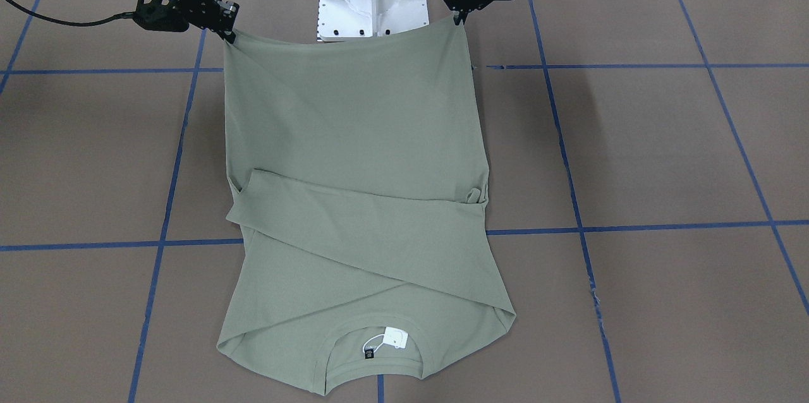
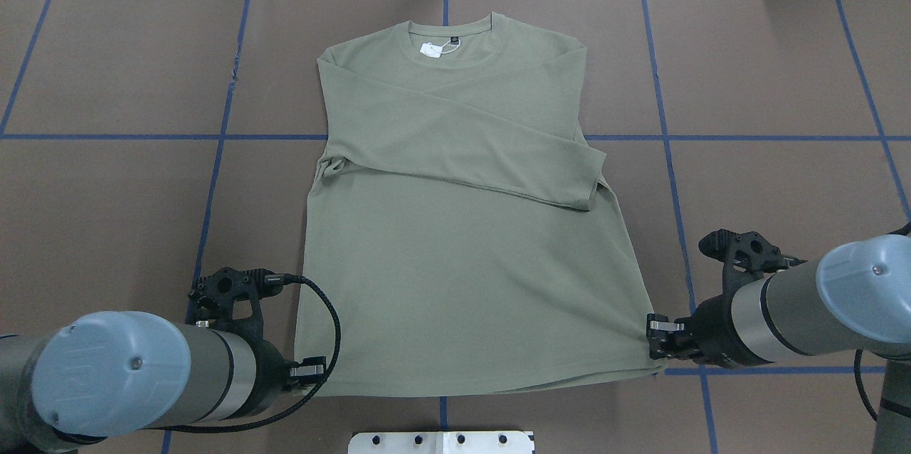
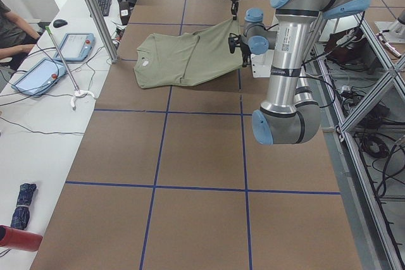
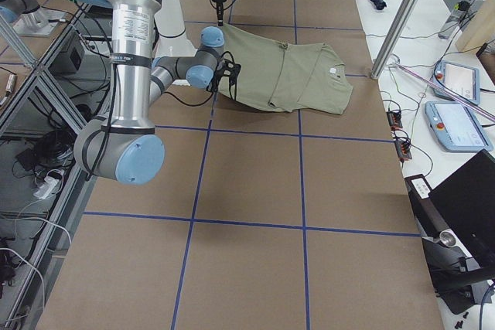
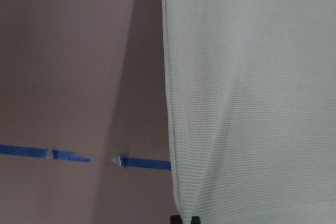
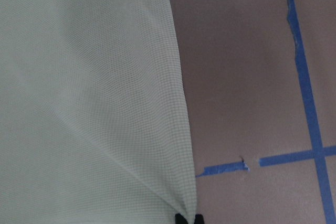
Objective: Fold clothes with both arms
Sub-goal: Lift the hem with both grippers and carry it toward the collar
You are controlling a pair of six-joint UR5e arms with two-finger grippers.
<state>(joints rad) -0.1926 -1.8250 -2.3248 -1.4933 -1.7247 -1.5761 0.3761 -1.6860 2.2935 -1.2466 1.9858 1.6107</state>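
— Listing, front view: shirt (image 1: 354, 125), hem corners pinched in left gripper (image 1: 460, 16) and right gripper (image 1: 229, 35).
— Overhead, I log: collar toward far edge of tabletop (image 2: 107, 48), hem at near edge, sleeve folded across chest.

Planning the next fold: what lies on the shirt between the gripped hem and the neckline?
A long sleeve folded across the shirt, clearest in the overhead view.
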